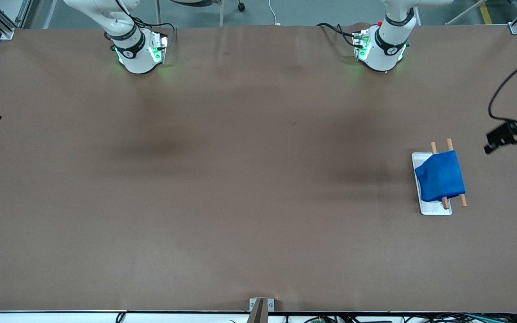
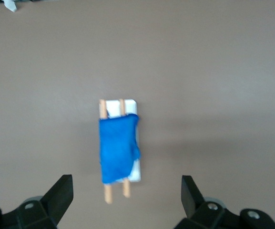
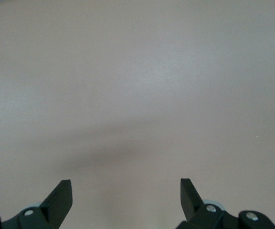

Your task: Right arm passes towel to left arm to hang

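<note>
Draping across two wooden rails (image 1: 448,175) over a white tray (image 1: 435,209), the blue towel (image 1: 440,176) is lying toward the left arm's end of the brown table (image 1: 240,179), near the left gripper (image 1: 512,140) hanging over the table edge. Left wrist view: fingers (image 2: 61,195) are standing spread, empty, the towel (image 2: 118,150) showing between them. Right wrist view: the right gripper (image 3: 126,198) is hanging spread, empty, over bare table.

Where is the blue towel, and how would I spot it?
Look along the big brown table toward the left arm's end, where a small white tray sits. Two wooden rods lie over it, and the towel is draped across them. It is the only bright blue thing there.
</note>
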Robot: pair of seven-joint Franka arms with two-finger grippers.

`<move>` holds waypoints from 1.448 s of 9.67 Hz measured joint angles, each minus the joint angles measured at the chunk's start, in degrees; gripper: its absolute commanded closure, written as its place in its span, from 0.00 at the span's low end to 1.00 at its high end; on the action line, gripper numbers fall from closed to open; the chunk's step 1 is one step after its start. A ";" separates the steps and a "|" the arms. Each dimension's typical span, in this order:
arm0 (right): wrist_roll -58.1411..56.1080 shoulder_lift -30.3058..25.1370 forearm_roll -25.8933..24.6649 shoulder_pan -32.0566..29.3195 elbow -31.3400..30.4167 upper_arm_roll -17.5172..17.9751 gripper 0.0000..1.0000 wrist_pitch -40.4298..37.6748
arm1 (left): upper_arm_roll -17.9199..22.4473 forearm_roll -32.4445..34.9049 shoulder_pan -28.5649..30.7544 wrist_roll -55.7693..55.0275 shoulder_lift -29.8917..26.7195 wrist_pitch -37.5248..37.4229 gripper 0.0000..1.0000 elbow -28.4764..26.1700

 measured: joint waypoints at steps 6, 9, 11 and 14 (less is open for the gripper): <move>0.27 0.00 0.00 0.01 -0.08 0.04 0.00 -0.15 | -4.43 0.20 0.06 -5.27 -1.79 -18.49 0.00 12.46; 0.99 0.00 0.00 0.17 -0.09 0.12 0.00 -0.15 | -7.08 0.48 0.20 -7.05 -0.92 -20.76 0.00 12.70; 1.03 0.00 -0.01 0.23 -0.09 0.12 0.00 -0.15 | -7.09 0.50 0.44 -6.97 -0.74 -21.18 0.00 12.71; 1.05 0.00 -0.02 0.26 -0.11 0.12 0.00 -0.15 | -6.95 0.53 0.65 -7.03 -0.56 -21.19 0.00 12.72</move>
